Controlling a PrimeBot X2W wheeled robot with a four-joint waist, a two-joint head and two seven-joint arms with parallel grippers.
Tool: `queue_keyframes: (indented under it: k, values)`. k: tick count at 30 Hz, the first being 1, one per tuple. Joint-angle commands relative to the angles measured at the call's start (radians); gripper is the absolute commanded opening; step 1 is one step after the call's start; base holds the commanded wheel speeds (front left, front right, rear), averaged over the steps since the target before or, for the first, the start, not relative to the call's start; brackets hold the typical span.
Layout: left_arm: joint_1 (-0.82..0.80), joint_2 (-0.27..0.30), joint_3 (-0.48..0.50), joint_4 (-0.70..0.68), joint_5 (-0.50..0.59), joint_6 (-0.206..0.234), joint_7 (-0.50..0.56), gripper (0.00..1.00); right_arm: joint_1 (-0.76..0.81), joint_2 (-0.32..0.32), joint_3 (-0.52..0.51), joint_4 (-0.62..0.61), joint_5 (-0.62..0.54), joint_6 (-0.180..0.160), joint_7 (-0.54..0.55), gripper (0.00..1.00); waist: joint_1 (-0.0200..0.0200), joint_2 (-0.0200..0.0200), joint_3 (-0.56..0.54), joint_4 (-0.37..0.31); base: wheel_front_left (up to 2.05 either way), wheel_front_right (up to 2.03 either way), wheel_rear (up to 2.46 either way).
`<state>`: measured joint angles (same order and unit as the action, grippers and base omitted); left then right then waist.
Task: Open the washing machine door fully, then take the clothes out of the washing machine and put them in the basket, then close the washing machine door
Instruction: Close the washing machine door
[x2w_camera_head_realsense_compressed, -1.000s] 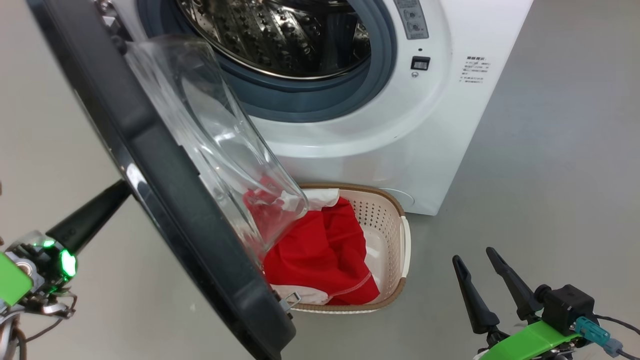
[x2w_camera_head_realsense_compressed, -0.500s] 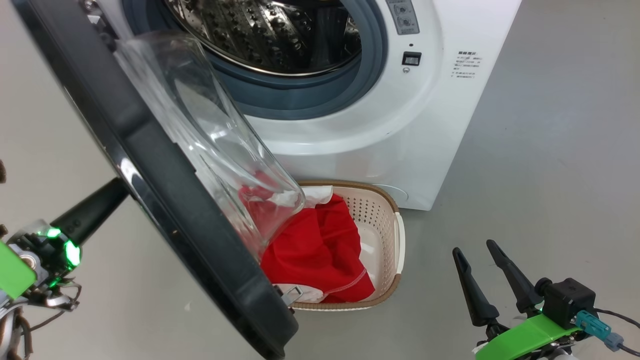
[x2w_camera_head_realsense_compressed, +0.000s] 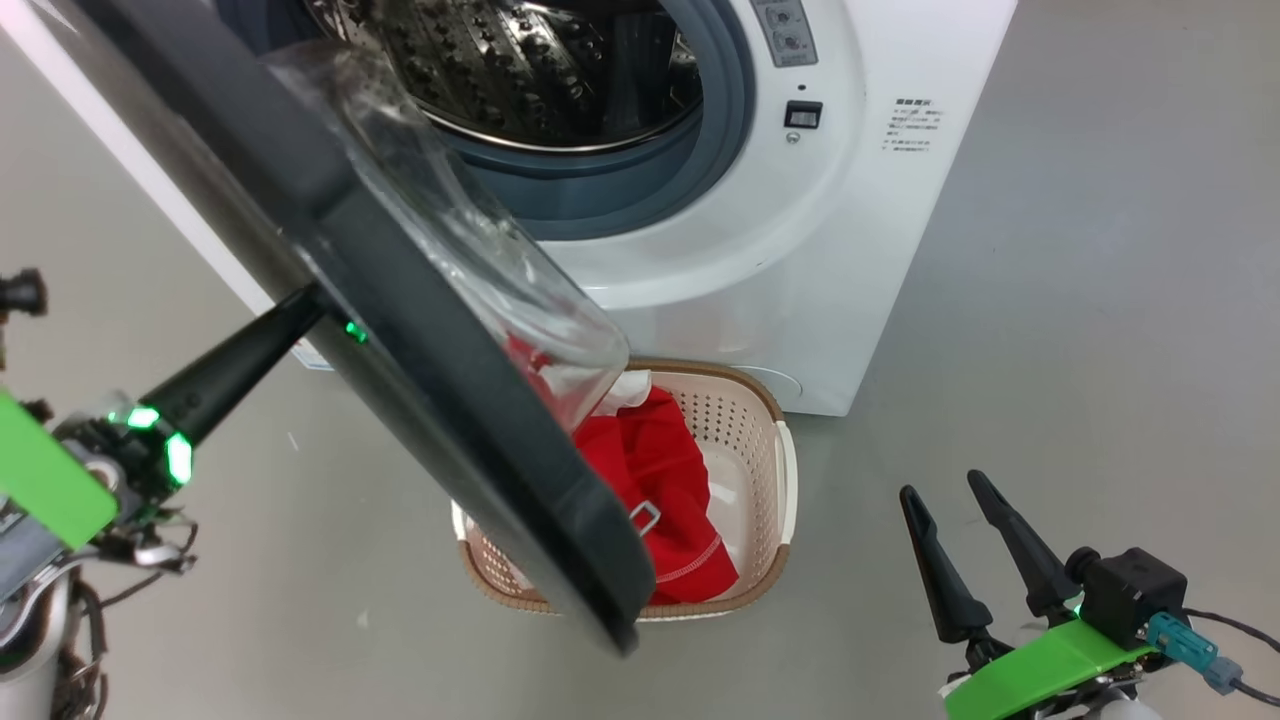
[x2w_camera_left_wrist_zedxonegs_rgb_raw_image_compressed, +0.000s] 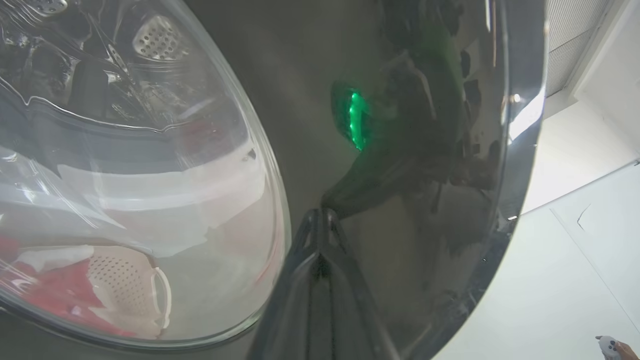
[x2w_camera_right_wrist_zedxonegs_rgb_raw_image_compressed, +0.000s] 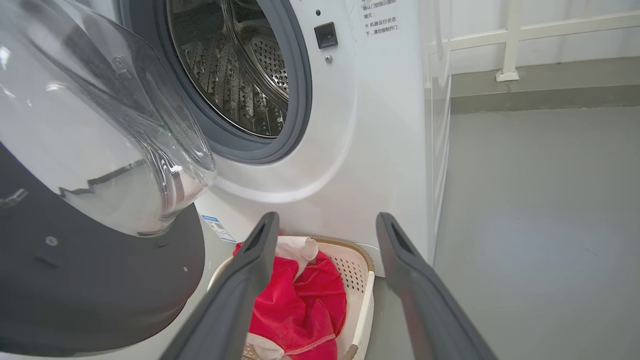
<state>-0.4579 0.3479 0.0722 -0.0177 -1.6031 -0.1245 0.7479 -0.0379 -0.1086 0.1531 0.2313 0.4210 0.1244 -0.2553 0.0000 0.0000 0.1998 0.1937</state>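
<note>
Black and glossy, the door (x2w_camera_head_realsense_compressed: 450, 400) stands part-way swung. It is hinged at the left side of the washer (x2w_camera_head_realsense_compressed: 800, 250), and in your head view its free latch edge hangs out over the basket (x2w_camera_head_realsense_compressed: 745, 385). The clothes (x2w_camera_head_realsense_compressed: 650, 460) lie red in that basket, on the floor (x2w_camera_head_realsense_compressed: 1050, 350) just before the washer's front. The drum (x2w_camera_head_realsense_compressed: 540, 60) looks bare, so I judge closing is the step in hand.

Your left pincer (x2w_camera_head_realsense_compressed: 305, 305) is shut on nothing, its two fingers pressed into one point. That point touches the door's outer face on the black rim, between the glass bowl and the outer edge. So the door lies straight ahead of that pincer, with the opening beyond it, and a push along the fingers should carry it home. Your left arm is much the nearer.

Your right pincer (x2w_camera_head_realsense_compressed: 940, 487) is spread wide and empty. It is held well above the floor, well apart from the door, on the far side of the basket. Mind that the tip may slide on that gloss.
</note>
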Motion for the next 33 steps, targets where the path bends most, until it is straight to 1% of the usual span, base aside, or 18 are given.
queue_keyframes:
  k: [1,6,17,22,33]
  values:
    - [-0.066,0.020,0.024,-0.018,0.022,-0.006,-0.005,0.00,-0.033,0.000,0.025,-0.024,-0.004,0.006,-0.006,1.00,0.0000,0.0000,0.006,-0.008,0.00,0.00,0.00]
    - [-0.100,0.005,-0.001,-0.002,0.057,-0.006,-0.028,0.00,-0.041,0.002,0.026,-0.023,-0.001,0.006,-0.006,1.00,0.0000,0.0000,0.015,-0.023,0.00,0.00,0.00]
    - [-0.198,-0.005,-0.058,0.039,0.120,-0.006,-0.101,0.00,-0.069,0.015,0.023,-0.027,-0.002,0.006,-0.006,1.00,0.0000,0.0000,0.055,-0.066,0.00,0.00,0.00]
    - [-0.229,0.006,-0.077,0.055,0.147,-0.006,-0.147,0.00,-0.080,0.020,0.021,-0.028,-0.002,0.006,-0.006,1.00,0.0000,0.0000,0.070,-0.093,0.00,0.00,0.00]
    - [-0.318,0.027,-0.116,0.125,0.166,-0.006,-0.235,0.00,-0.102,0.030,0.015,-0.033,-0.006,0.006,-0.006,1.00,0.0000,0.0000,0.106,-0.133,0.00,0.00,0.00]
